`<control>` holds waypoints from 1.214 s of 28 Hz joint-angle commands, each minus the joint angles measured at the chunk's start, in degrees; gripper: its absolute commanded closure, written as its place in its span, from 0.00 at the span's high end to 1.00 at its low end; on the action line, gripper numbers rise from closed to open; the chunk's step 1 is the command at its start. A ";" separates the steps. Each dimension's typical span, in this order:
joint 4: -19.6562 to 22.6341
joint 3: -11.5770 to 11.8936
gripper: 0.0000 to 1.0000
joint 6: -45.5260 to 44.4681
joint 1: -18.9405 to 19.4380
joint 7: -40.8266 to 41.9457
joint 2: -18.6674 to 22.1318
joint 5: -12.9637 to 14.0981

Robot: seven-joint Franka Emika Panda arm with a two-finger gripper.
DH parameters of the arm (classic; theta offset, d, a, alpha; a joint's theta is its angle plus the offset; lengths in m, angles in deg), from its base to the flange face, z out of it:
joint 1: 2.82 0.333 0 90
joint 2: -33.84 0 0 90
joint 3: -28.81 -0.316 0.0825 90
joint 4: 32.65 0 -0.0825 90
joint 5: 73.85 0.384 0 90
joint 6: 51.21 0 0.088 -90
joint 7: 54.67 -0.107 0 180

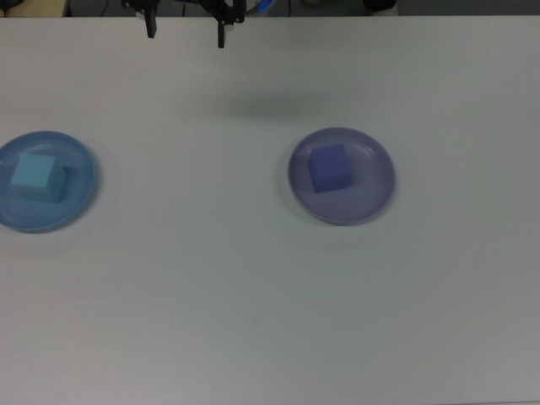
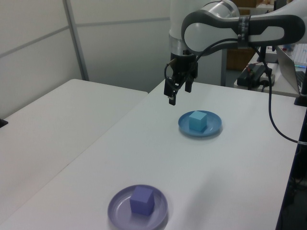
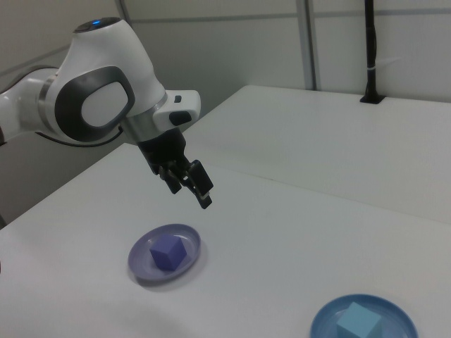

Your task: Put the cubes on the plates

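Observation:
The light turquoise cube [image 1: 36, 177] rests on the light blue plate [image 1: 80, 199] at the top view's left. The violet-blue cube [image 1: 329, 167] sits on the pale lavender plate [image 1: 372, 201] right of centre. My gripper [image 1: 186, 34] hangs at the top view's upper edge, open and empty, with only its two dark fingers showing. In the left view the gripper [image 2: 178, 92] is high above the table, beside the turquoise cube [image 2: 197, 120] and far from the violet cube [image 2: 142, 200]. In the right view the gripper [image 3: 190, 196] hovers above the lavender plate [image 3: 188, 243].
A second white table [image 2: 57, 120] adjoins this one at the left view's left. A black cable [image 2: 273, 129] trails from the arm along the left view's right edge. A black pole [image 3: 368, 49] stands at the far table edge in the right view.

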 commanded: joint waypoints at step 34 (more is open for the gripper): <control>-3.40 1.87 1.00 -3.22 -0.24 2.21 -5.98 4.60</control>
